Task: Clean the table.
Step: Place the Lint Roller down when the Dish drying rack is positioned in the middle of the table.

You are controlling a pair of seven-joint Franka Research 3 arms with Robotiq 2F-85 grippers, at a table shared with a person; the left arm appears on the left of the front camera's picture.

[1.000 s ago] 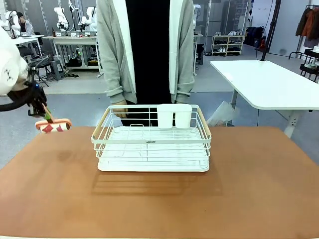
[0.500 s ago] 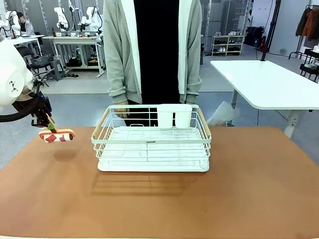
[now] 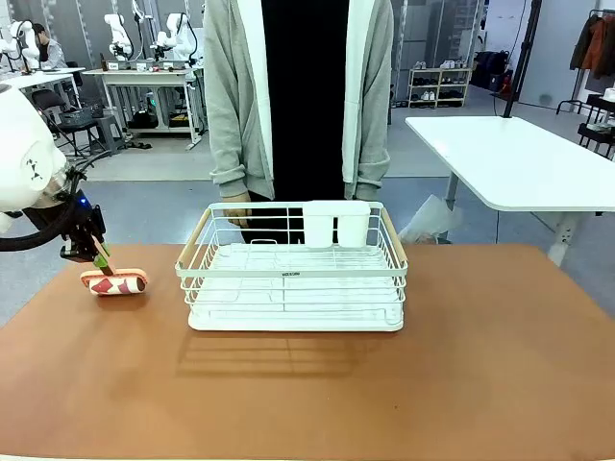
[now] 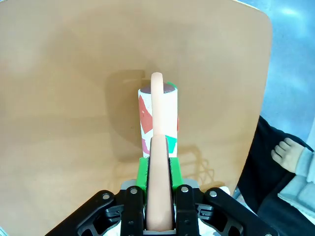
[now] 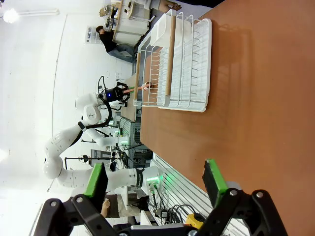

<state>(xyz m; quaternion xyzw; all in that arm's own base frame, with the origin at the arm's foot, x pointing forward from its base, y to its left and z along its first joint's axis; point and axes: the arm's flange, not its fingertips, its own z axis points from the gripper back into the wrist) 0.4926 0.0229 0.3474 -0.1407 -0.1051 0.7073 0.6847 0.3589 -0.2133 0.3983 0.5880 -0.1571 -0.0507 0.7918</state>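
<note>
A lint roller (image 3: 115,282) with a red, white and green patterned drum and a peach handle lies on the reddish-brown table (image 3: 384,384) at the far left. My left gripper (image 3: 96,252) is just above it, holding the handle. In the left wrist view the green pads press on both sides of the handle with no gap showing, the left gripper (image 4: 158,172) pointing down at the roller (image 4: 158,115) on the table (image 4: 74,73). My right gripper (image 5: 155,177) hovers over the table (image 5: 256,98), open, with nothing between its fingers.
A white wire rack (image 3: 293,269) with wooden handles stands mid-table, right of the roller; it is also the rack (image 5: 174,64) in the right wrist view. A person (image 3: 303,96) in a grey cardigan stands behind it. A white-topped table (image 3: 519,158) stands at the back right.
My left gripper has come down and slightly right with the lint roller. The drum hung in the air before and now rests on the table.
</note>
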